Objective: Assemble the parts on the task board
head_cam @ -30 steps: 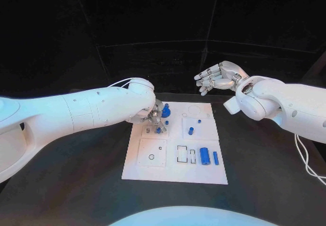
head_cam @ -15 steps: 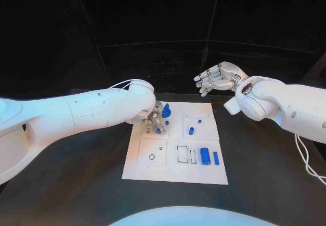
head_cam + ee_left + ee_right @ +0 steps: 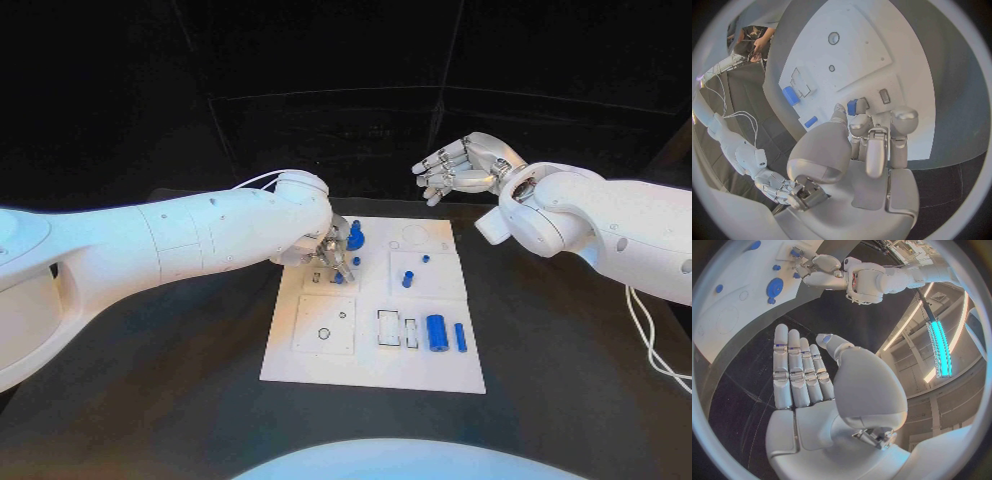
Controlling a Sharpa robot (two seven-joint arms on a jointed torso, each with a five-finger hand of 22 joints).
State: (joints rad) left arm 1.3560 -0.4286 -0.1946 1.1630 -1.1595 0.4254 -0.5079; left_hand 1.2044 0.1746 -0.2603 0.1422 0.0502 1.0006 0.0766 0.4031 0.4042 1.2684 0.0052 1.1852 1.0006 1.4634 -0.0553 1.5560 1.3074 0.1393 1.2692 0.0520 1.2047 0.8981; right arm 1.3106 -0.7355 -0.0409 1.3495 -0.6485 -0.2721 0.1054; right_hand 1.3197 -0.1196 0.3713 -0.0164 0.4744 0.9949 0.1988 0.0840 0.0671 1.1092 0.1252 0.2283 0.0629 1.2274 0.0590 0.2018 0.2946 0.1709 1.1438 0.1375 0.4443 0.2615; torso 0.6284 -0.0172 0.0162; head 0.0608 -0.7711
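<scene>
Left hand [image 3: 330,248] lowered over the far left part of the task board [image 3: 361,365], fingers [image 3: 877,150] curled down together around a small blue part [image 3: 852,106]; from the left wrist view, fingertips part open around that part, above the board's surface, beside a small rectangular slot [image 3: 884,95]. Whether the part is seated in the board or only pinched above it: cannot tell.

Task board lying flat in the middle of the black tabletop [image 3: 577,380], white, long side running near to far. Just right of the left hand, a round blue gear lying flat near the far edge of the board. Further right, around the middle of the board, a small blue peg [image 3: 407,278] standing, with another tiny blue piece [image 3: 427,261] just beyond it. Nearer, on the right half, a thick blue cylinder [image 3: 436,331] lying beside a thin blue bar [image 3: 460,337], close together but apart, both lengthwise near to far. Left of these, an outlined rectangular recess [image 3: 387,326].

Right hand [image 3: 462,168] raised well above the tabletop, beyond the far right corner of the board, palm turned towards the left, fingers [image 3: 792,367] slightly curled and close together, holding nothing.
</scene>
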